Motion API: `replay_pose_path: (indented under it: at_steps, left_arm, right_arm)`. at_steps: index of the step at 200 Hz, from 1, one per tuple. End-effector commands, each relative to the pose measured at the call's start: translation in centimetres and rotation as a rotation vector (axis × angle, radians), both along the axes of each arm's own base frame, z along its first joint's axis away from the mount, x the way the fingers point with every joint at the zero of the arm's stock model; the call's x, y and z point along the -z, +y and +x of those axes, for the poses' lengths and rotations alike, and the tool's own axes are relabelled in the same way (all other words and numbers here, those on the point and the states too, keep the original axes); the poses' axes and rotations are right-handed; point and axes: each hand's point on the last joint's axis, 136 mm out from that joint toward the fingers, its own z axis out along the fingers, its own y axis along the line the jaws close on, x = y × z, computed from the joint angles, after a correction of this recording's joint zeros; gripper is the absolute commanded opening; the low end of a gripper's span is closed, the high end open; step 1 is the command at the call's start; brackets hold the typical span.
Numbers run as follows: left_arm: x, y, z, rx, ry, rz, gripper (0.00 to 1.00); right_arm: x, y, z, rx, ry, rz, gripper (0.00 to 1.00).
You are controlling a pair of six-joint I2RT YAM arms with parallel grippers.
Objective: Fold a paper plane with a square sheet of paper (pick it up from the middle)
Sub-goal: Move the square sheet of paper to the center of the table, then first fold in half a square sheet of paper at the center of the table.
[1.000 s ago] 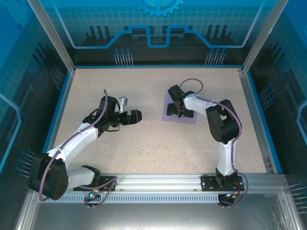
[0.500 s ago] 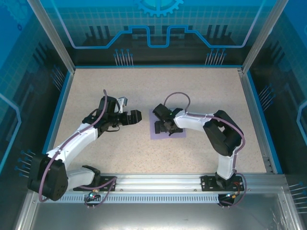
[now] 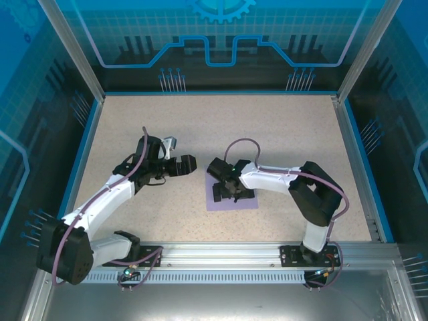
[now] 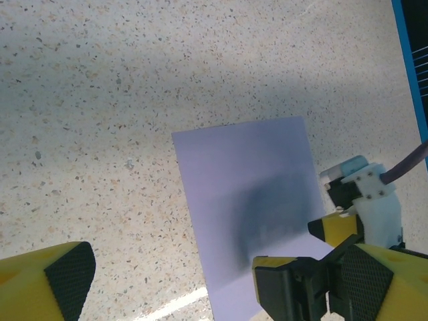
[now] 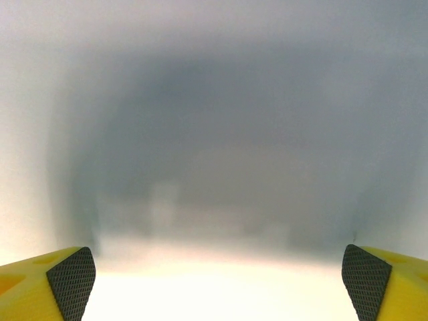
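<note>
The square sheet of paper (image 3: 242, 202) lies flat on the speckled table, just right of the middle; it is pale lilac and unfolded. My right gripper (image 3: 229, 189) points down onto it, its jaws spread wide and its fingertips against the sheet. In the right wrist view the paper (image 5: 214, 134) is a close blur, and the right gripper (image 5: 217, 281) has nothing between its pads. My left gripper (image 3: 189, 165) hovers open just left of the sheet. In the left wrist view the paper (image 4: 241, 194) lies ahead of the open left gripper (image 4: 217, 284), with a finger (image 4: 294, 287) of the right gripper on it.
The table (image 3: 200, 120) is bordered by a blue rim and clear enclosure walls on three sides. An aluminium rail (image 3: 221, 254) with both arm bases runs along the near edge. Bare tabletop lies behind and to either side of the sheet.
The right gripper has slid left and toward the near edge, dragging the sheet with it from right of centre to just right of the middle. The left arm has hardly moved.
</note>
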Motion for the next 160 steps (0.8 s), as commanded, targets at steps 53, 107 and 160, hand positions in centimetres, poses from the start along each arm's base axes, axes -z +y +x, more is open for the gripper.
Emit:
replay_pose_path:
  at_steps: [53,107,160]
  left_arm:
    - [0.1,0.0,-1.0,0.01,0.014,-0.004,0.99]
    - [0.1,0.1,-1.1,0.008,0.016,0.003,0.99]
    - [0.3,0.0,-1.0,0.014,0.016,0.003,0.99]
  right_arm:
    - [-1.1,0.8,5.0,0.088,-0.064,0.033,0.99]
    - [1.1,0.1,5.3,0.089,-0.031,-0.01,0.98]
    - [2.6,-0.3,4.9,0.071,-0.013,-0.033,0.98]
